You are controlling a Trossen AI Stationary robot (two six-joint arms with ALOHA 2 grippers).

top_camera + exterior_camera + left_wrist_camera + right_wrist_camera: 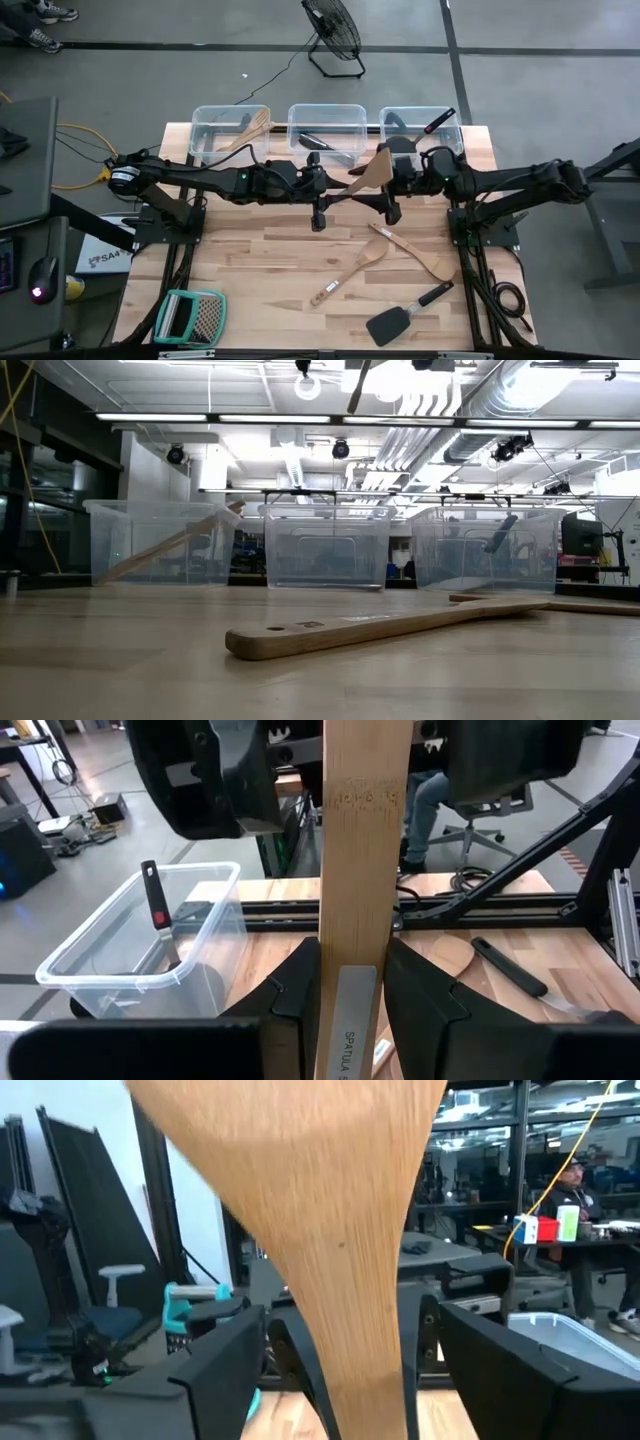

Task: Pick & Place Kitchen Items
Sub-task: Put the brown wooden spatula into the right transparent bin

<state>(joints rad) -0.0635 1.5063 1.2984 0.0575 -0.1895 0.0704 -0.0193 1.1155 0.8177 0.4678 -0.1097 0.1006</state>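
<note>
Wooden and pale, the spatula (pixel 372 175) we are watching hangs in the air between the two arms, over the far half of the bench (pixel 260 250), just in front of the middle bin (pixel 327 130). From the high view we see the left tool (pixel 330 195) at its handle end and the right tool (pixel 385 185) around its blade.

From the left wrist view we get what the high view cannot give: the left tool's fingers (pixel 300 990) are clamped on the handle (pixel 360 870) from both sides, touching it. From the right wrist view we see the broad blade (pixel 320 1200) filling the picture, with the right tool's fingers (pixel 230 1370) standing apart on either side and a gap between each and the wood.

Only from above can we count what lies on the bench: two wooden spoons (pixel 350 272) crossing near the right side, a black spatula (pixel 405 315) at the near edge, and a teal grater (pixel 192 318) at the near left corner. The left bin (pixel 230 130) holds a wooden utensil, the right bin (pixel 420 130) a black one with a red tip.

From the low view we see neither tool, only a wooden handle (pixel 380 628) lying flat across the foreground and the three bins behind it.
</note>
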